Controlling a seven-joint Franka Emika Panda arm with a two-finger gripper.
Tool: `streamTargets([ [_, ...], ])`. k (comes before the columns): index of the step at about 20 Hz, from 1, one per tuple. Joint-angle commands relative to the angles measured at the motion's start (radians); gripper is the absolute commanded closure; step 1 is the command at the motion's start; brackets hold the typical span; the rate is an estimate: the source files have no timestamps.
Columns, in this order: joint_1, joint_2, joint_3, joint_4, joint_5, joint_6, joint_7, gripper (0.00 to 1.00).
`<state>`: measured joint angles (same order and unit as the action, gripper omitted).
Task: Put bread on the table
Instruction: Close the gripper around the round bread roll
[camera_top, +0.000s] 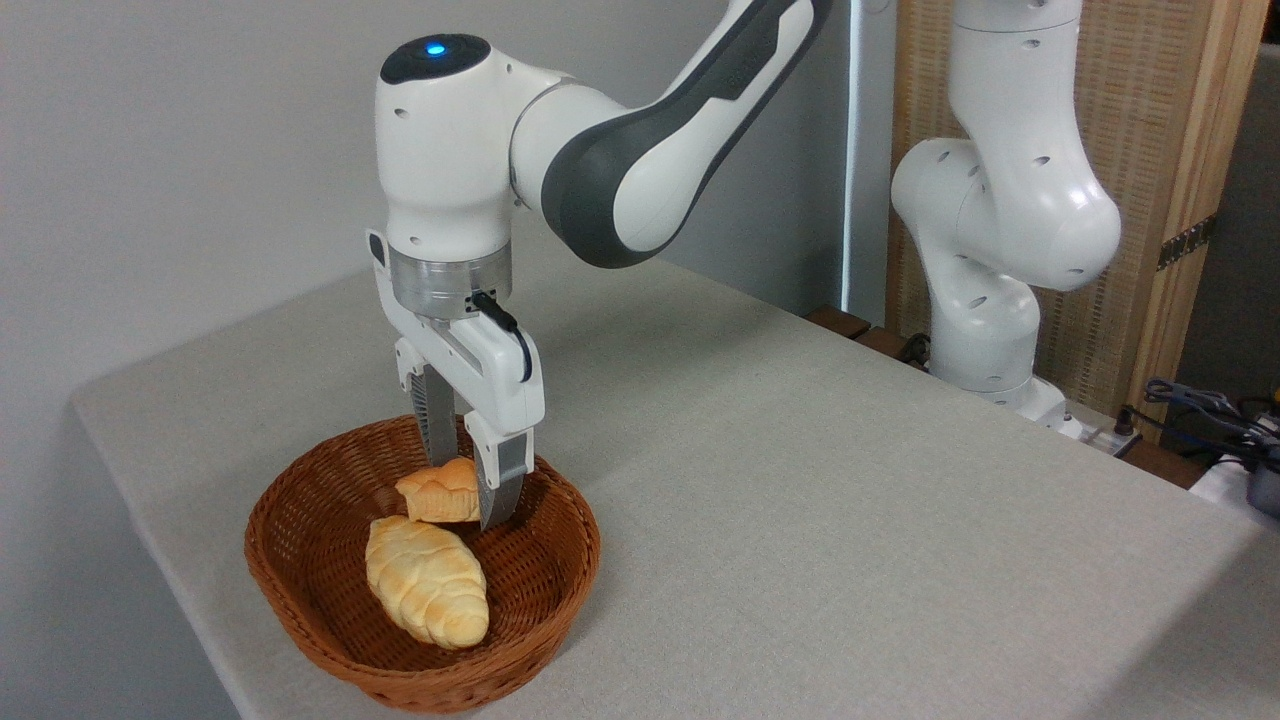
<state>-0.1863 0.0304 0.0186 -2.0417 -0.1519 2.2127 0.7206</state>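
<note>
The bread (438, 492) is a small orange-golden bun with a ridged top, lying inside the brown wicker basket (330, 640) near its back part. My gripper (468, 488) points straight down into the basket and is open around the bread, one finger behind it and one finger (498, 492) on its right side. The bread rests in the basket, just behind a paler braided loaf (428, 582). The table (800, 480) is a light grey-beige cloth-like top spreading to the right of the basket.
The pale braided loaf lies in the front half of the basket. The arm's white base (985, 330) stands at the table's far right edge. Cables and plugs (1200, 410) lie off the table at the right. A grey wall stands behind.
</note>
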Motion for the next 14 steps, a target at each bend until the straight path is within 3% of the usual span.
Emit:
streamTargets([
  [1,-0.004,0.01,0.001,0.009,-0.009,0.022,-0.013,0.01],
  [2,-0.004,0.01,0.001,0.009,-0.009,0.028,-0.013,0.13],
  [4,-0.004,0.01,0.001,0.009,-0.008,0.03,-0.006,0.56],
  [5,-0.004,0.01,0.001,0.009,-0.008,0.03,-0.003,0.64],
  [14,-0.004,0.014,0.001,0.009,-0.008,0.03,-0.003,0.6],
])
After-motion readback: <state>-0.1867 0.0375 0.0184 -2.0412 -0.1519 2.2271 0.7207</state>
